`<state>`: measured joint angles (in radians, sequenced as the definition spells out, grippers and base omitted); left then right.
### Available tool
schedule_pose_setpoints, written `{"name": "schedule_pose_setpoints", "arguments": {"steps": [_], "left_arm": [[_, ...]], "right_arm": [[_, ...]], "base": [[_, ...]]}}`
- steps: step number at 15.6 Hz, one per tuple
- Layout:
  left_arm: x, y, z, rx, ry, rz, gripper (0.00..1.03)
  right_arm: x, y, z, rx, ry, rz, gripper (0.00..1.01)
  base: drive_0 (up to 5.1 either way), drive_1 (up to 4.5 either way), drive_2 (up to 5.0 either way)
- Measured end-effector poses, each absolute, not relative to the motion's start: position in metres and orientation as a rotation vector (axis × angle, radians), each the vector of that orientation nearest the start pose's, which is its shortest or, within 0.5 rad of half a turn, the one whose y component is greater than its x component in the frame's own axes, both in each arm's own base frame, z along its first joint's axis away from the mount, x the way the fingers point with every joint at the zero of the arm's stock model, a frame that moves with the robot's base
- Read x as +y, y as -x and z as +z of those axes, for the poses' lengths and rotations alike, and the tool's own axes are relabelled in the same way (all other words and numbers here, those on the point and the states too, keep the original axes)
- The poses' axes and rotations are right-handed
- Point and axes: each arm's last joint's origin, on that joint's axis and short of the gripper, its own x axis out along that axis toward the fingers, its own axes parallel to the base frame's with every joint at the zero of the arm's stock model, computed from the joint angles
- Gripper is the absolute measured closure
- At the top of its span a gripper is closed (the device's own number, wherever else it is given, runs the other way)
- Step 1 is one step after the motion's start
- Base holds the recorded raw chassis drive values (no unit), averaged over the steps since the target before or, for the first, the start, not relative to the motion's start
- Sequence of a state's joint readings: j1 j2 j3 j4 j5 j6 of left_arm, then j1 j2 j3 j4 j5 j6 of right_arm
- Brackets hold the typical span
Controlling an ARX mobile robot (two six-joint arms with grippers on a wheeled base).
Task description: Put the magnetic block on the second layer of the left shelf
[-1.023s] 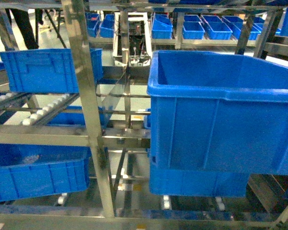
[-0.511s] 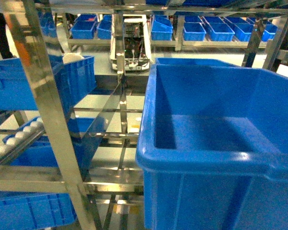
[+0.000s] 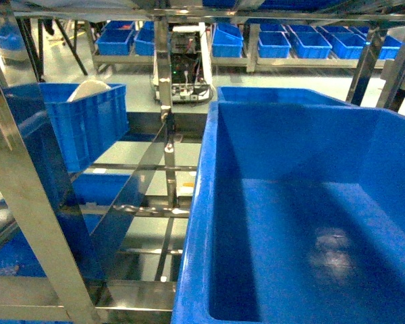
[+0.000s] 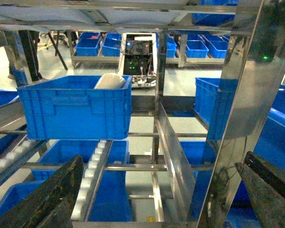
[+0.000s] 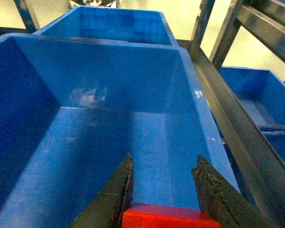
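The magnetic block is a red cube at the bottom edge of the right wrist view, and my right gripper is shut on it. It hangs over the inside of the large deep blue tub on the steel rack's level. That tub fills the right of the head view, and its floor is bare. No gripper shows in the head view. My left gripper is open and holds nothing, pointing into the rack with a steel upright just before its right finger.
A smaller blue crate holding a white object sits on a roller rail to the left. A shiny upright stands at near left. A second tub lies behind the large one. Rows of blue bins line the back.
The head view has moved closer and higher. The large tub went from a side-on view to filling the right, seen from above. The left upright has slid left.
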<state>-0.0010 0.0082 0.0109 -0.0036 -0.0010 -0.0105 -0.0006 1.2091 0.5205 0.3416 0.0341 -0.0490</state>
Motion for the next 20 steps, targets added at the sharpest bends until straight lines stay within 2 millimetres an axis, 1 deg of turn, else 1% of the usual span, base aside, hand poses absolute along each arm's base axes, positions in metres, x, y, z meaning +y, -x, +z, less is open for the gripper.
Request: {"name": "schedule_pose_setpoints", "arguments": {"steps": [2, 3, 5, 6, 8, 9, 10, 12, 13, 15, 16, 17, 18, 20], "left_arm": [[0.000, -0.098, 0.166, 0.001, 0.010, 0.000, 0.05], [0.000, -0.098, 0.166, 0.001, 0.010, 0.000, 0.05], [0.000, -0.098, 0.166, 0.001, 0.010, 0.000, 0.05], [0.000, -0.098, 0.166, 0.002, 0.010, 0.000, 0.05], [0.000, -0.098, 0.166, 0.002, 0.010, 0.000, 0.05], [0.000, -0.098, 0.166, 0.001, 0.010, 0.000, 0.05], [0.000, -0.098, 0.166, 0.002, 0.010, 0.000, 0.05], [0.000, -0.098, 0.166, 0.001, 0.010, 0.000, 0.05], [0.000, -0.098, 0.166, 0.001, 0.010, 0.000, 0.05], [0.000, -0.098, 0.166, 0.001, 0.011, 0.000, 0.05], [0.000, -0.098, 0.166, 0.001, 0.010, 0.000, 0.05], [0.000, -0.098, 0.166, 0.001, 0.010, 0.000, 0.05], [0.000, -0.098, 0.166, 0.001, 0.010, 0.000, 0.05], [0.000, -0.098, 0.166, 0.001, 0.010, 0.000, 0.05]], "right_arm": [[0.000, -0.245, 0.206, 0.410, 0.003, 0.005, 0.68], [0.004, -0.251, 0.206, 0.436, -0.041, 0.033, 0.68], [0.016, -0.273, 0.207, 0.480, -0.102, 0.099, 0.68], [0.023, -0.286, 0.204, 0.506, -0.118, 0.128, 0.68], [0.035, -0.312, 0.189, 0.587, -0.151, 0.168, 0.68], [0.040, -0.323, 0.178, 0.616, -0.152, 0.171, 0.68], [0.044, -0.333, 0.164, 0.658, -0.151, 0.170, 0.68], [0.051, -0.343, 0.140, 0.700, -0.137, 0.166, 0.68], [0.060, -0.352, 0.122, 0.716, -0.118, 0.165, 0.68], [0.071, -0.360, 0.112, 0.708, -0.102, 0.170, 0.68], [0.074, -0.362, 0.110, 0.701, -0.093, 0.163, 0.68], [0.080, -0.362, 0.112, 0.672, -0.080, 0.165, 0.59], [0.082, -0.363, 0.117, 0.637, -0.072, 0.164, 0.50], [0.078, -0.355, 0.135, 0.580, -0.053, 0.145, 0.30]], "base": [[0.0, 0.00, 0.0], [0.0, 0.00, 0.0], [0.0, 0.00, 0.0], [0.0, 0.00, 0.0], [0.0, 0.00, 0.0], [0.0, 0.00, 0.0], [0.0, 0.00, 0.0], [0.0, 0.00, 0.0], [0.0, 0.00, 0.0], [0.0, 0.00, 0.0], [0.0, 0.00, 0.0], [0.0, 0.00, 0.0], [0.0, 0.00, 0.0], [0.0, 0.00, 0.0]]}}
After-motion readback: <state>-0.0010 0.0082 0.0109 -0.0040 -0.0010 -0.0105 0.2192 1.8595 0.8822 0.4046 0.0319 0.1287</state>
